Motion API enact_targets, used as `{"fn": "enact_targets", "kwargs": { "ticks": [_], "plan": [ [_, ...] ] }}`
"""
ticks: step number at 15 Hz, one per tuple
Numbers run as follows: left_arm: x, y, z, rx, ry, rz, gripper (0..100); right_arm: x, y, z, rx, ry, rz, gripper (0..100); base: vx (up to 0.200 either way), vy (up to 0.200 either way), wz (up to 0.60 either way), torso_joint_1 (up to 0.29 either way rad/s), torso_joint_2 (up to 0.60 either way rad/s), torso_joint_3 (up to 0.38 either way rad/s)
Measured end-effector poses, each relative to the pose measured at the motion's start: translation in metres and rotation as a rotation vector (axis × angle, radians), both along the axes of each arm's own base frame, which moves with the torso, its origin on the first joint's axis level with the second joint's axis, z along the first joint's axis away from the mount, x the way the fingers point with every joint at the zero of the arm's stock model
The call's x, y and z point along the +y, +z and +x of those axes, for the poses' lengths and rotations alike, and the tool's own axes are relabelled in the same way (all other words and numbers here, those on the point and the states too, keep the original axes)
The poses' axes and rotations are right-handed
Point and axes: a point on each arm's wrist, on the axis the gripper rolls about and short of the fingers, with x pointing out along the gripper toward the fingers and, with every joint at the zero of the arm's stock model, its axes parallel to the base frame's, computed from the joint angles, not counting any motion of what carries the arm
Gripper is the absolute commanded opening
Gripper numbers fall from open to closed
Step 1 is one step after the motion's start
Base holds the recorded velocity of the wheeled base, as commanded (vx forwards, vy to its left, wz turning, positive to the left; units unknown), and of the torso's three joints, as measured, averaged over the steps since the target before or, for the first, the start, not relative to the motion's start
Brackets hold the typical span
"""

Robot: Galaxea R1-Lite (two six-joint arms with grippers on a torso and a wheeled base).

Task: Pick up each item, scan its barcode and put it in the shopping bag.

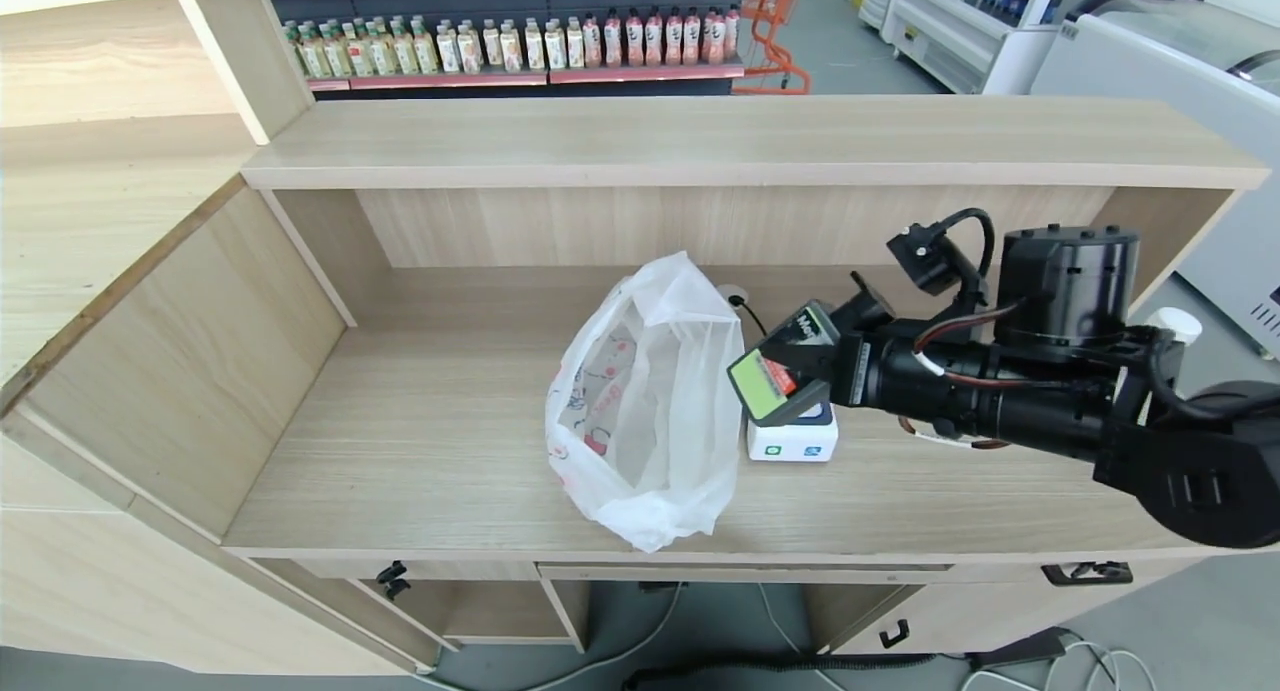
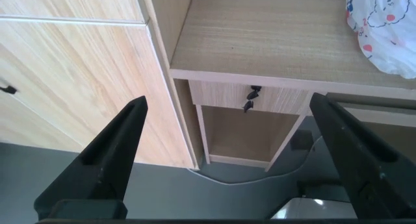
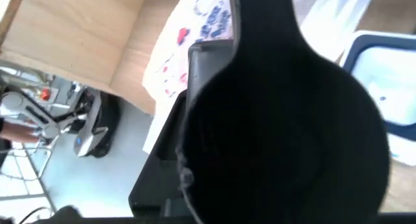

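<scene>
A white plastic shopping bag (image 1: 640, 411) stands open on the wooden counter (image 1: 420, 451), with a pattern printed on it. Just right of the bag, my right gripper (image 1: 822, 363) is shut on a dark box with a green face and a red label (image 1: 770, 383). It holds the box tilted right above a small white scanner (image 1: 792, 441). In the right wrist view the dark box (image 3: 279, 133) blocks most of the frame, with the scanner (image 3: 383, 87) and bag (image 3: 195, 36) behind it. My left gripper (image 2: 224, 165) hangs open in front of the counter's edge, holding nothing.
A raised wooden ledge (image 1: 740, 141) runs along the back of the counter and a side wall (image 1: 180, 371) closes its left end. A cable (image 1: 750, 316) leads off behind the scanner. Under the counter's front edge is a drawer with keys (image 2: 250, 99).
</scene>
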Motion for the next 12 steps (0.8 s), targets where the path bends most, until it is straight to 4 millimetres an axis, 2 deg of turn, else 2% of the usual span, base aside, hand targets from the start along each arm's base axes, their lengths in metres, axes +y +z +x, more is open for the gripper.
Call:
{"fn": "enact_targets", "kwargs": {
  "ticks": [4, 8, 12],
  "plan": [
    [0.0, 0.0, 0.0, 0.0, -0.001, 0.0, 100, 0.021, -0.018, 0.022, -0.019, 0.008, -0.08, 0, 0.0, 0.0, 0.0, 0.0, 0.0, 0.0],
    [0.0, 0.0, 0.0, 0.0, -0.001, 0.0, 100, 0.041, -0.045, 0.039, -0.185, 0.072, -0.241, 0, 0.0, 0.0, 0.0, 0.0, 0.0, 0.0],
    [0.0, 0.0, 0.0, 0.0, -0.001, 0.0, 100, 0.067, -0.073, 0.055, -0.28, 0.129, -0.303, 0, 0.0, 0.0, 0.0, 0.0, 0.0, 0.0]
  ]
}}
